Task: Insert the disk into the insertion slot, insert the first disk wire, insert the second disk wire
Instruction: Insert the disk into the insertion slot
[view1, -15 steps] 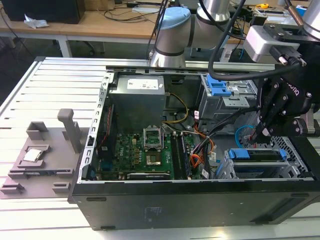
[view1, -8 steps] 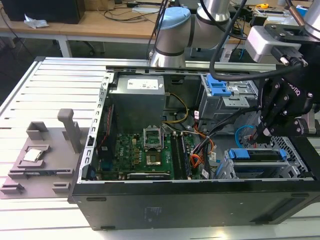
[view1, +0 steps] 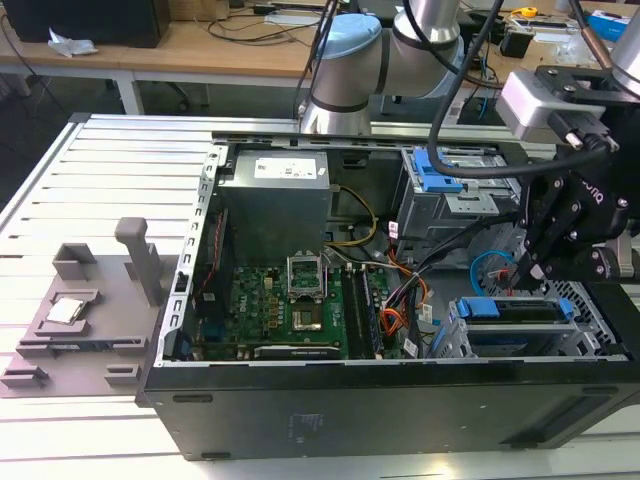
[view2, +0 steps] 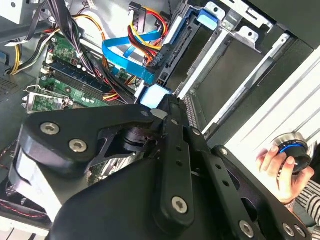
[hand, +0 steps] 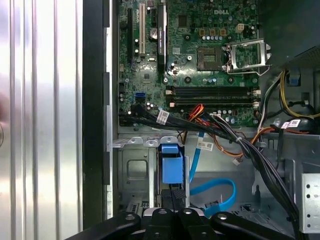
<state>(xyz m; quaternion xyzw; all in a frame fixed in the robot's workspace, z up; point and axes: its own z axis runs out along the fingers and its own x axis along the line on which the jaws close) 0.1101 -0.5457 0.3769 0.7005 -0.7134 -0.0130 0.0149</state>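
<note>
On the exterior view's left, a grey fixture (view1: 90, 300) lies on the slatted table (view1: 100, 170), with its right side close up against the wall of the open case (view1: 330, 405). Inside the case the motherboard (view1: 290, 310) lies flat and nothing stands above it, so there is open room over it. More to the right the space becomes narrow. The orange wire (view1: 393, 322) curls just beside the board's edge, and I cannot tell where its plug ends. The blue cable (view1: 483, 262) makes a loop in the gap between the grey bay (view1: 440, 180) and the slot (view1: 596, 312). The disk (view1: 510, 308) sits inside the slot near the case's front edge, with its blue frame level with the cage's rim. In the first wrist view the blue end of the disk (hand: 171, 167) lies just in front of the gripper (hand: 172, 212), and the blue cable (hand: 220, 192) loops close beside it. The gripper (view1: 527, 272) hangs over the back edge of the disk, with little room around it. Its fingers (view2: 167, 130) are pressed together, and I cannot tell if something small is between them. In the second wrist view a hand (view2: 280, 167) rests on a round knob (view2: 292, 150) outside the case.
</note>
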